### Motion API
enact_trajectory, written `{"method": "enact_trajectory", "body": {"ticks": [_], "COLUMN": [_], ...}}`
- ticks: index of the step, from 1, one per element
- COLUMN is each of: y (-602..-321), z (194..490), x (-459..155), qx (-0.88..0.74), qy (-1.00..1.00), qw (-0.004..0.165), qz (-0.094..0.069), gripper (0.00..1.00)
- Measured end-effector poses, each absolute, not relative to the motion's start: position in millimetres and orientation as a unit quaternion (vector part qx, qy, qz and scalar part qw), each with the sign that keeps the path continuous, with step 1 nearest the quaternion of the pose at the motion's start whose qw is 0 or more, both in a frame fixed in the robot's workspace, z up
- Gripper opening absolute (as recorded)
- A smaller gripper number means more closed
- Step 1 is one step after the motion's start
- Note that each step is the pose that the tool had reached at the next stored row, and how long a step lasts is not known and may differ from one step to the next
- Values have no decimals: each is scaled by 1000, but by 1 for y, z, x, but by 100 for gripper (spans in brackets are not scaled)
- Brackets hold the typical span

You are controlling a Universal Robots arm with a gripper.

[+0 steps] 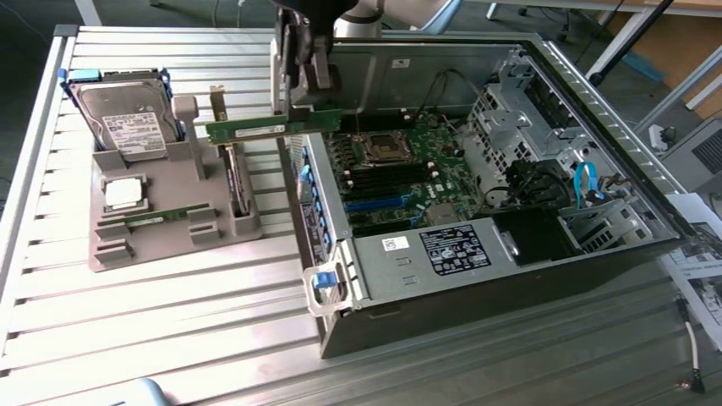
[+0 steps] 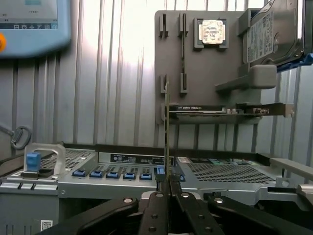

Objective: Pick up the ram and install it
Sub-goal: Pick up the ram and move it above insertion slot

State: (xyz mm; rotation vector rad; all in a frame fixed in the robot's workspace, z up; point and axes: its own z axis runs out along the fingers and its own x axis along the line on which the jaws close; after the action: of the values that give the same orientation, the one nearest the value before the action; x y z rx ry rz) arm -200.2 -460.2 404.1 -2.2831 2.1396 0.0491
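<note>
My gripper (image 1: 306, 114) is shut on the ram (image 1: 262, 128), a long green stick held level in the air. In the exterior view it hangs over the left wall of the open computer case (image 1: 384, 279), between the grey holder tray (image 1: 158, 254) and the motherboard (image 1: 423, 169). The black memory slots (image 1: 384, 179) lie below it, toward the exterior view's right. In the wrist view the ram (image 2: 167, 132) is edge-on, a thin line rising from between my two closed fingers (image 2: 157, 200). My gripper (image 2: 168, 188) is above the case's edge there.
The grey tray holds a hard drive (image 1: 130, 118), a silver processor chip (image 1: 122, 193), another green stick (image 1: 158, 216) and a dark expansion card (image 1: 233, 182). Blue cables (image 1: 584, 186) and drive cages fill the case's right side. A pendant (image 2: 29, 24) lies on the slatted table (image 1: 147, 330).
</note>
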Motion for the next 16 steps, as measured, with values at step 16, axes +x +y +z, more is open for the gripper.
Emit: {"method": "enact_trajectory", "body": {"ticks": [16], "y": [-460], "z": [404], "x": [-161], "qx": [-730], "qy": [684], "qw": [6], "qz": [16], "gripper": [12]}}
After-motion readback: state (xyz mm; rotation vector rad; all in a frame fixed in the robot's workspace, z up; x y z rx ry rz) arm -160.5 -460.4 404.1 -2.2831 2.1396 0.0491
